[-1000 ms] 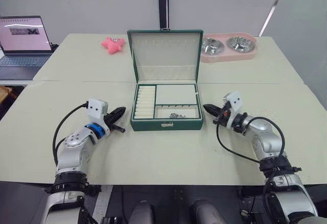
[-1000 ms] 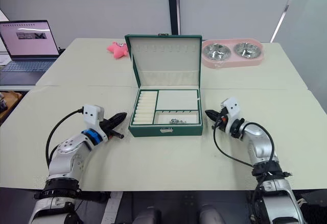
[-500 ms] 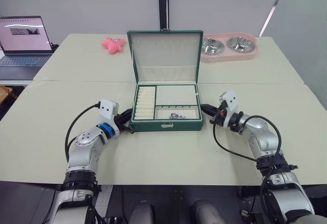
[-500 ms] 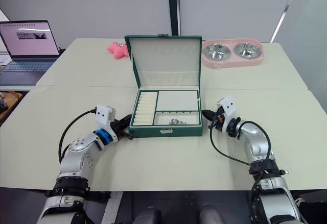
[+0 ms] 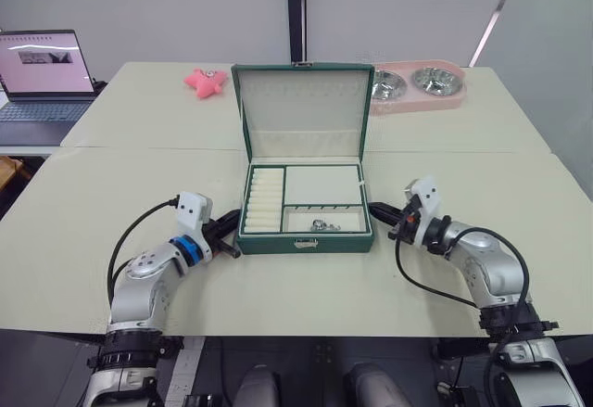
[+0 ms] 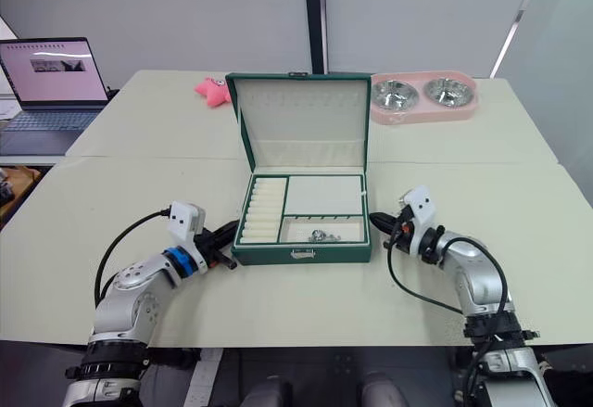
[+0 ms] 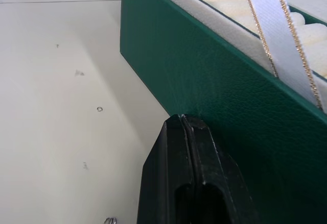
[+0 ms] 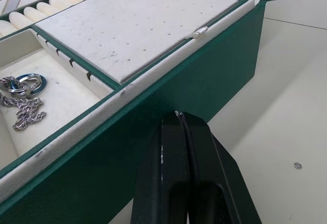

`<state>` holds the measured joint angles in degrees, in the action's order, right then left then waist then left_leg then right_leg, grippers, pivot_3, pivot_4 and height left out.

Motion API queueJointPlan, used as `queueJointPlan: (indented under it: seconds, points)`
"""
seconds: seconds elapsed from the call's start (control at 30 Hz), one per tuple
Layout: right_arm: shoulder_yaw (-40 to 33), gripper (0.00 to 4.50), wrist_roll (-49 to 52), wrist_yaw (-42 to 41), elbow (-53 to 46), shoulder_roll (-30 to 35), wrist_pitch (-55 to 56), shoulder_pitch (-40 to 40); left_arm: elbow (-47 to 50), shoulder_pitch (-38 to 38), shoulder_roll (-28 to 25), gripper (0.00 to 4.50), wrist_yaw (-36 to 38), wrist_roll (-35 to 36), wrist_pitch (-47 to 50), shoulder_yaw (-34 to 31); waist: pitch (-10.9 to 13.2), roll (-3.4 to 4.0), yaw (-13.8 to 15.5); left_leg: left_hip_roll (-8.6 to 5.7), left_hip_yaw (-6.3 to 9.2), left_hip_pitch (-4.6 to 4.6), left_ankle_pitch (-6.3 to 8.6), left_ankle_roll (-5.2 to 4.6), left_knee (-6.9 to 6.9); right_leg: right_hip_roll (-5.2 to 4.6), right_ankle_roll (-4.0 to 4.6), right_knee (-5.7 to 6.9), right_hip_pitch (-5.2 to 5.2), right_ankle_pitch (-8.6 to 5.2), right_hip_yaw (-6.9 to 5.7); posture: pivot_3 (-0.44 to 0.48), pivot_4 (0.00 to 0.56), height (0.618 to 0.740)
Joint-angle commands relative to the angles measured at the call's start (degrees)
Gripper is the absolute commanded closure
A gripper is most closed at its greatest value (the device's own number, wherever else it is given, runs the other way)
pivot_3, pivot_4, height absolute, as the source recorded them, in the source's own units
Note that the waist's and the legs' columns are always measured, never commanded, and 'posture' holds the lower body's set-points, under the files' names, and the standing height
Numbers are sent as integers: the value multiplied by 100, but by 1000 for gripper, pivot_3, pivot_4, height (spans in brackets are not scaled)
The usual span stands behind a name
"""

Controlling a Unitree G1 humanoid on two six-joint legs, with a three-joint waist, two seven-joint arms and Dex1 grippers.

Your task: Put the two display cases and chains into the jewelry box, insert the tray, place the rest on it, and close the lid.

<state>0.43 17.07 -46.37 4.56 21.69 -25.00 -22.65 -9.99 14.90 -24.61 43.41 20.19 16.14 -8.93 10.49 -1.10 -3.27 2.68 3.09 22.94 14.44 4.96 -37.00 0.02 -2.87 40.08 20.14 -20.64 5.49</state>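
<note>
Jewelry box (image 5: 307, 238) at table centre, tray (image 5: 320, 189) already seated in it, chain (image 5: 322, 225) lying in the tray's front compartment — only the lid (image 5: 303, 110) is left, standing upright at the box's rear. Left gripper (image 5: 226, 233) and right gripper (image 5: 379, 210) both closed, empty, tips pressed against the box's left and right walls. No readable labels or writing.

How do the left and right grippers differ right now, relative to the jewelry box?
The left gripper presses the jewelry box's left wall, beside the ring rolls; the right gripper presses its right wall, beside the flat padded compartment. Both are shut, tips against the green sides, low at table level.
</note>
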Motion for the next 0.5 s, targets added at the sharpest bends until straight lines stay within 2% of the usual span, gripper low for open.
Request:
queueJointPlan:
  seconds: [0.03, 0.5]
  points:
    - [385, 4475, 327, -316, -593, -148, -241, 211, 522, -217, 167, 4500, 421, 187, 159, 494, -1, 0, 2, 0, 0, 0, 0, 0, 0, 0, 0, -1, -1, 0, -1, 0, 150, 740]
    - [316, 4475, 503, -215, -1472, -59, -760, 808, 1193, -905, 51, 4500, 396, 335, 436, 437, -5, 3, 0, 0, 1, -5, 1, 0, 3, 2, 0, -6, -7, 0, 1, 0, 150, 740]
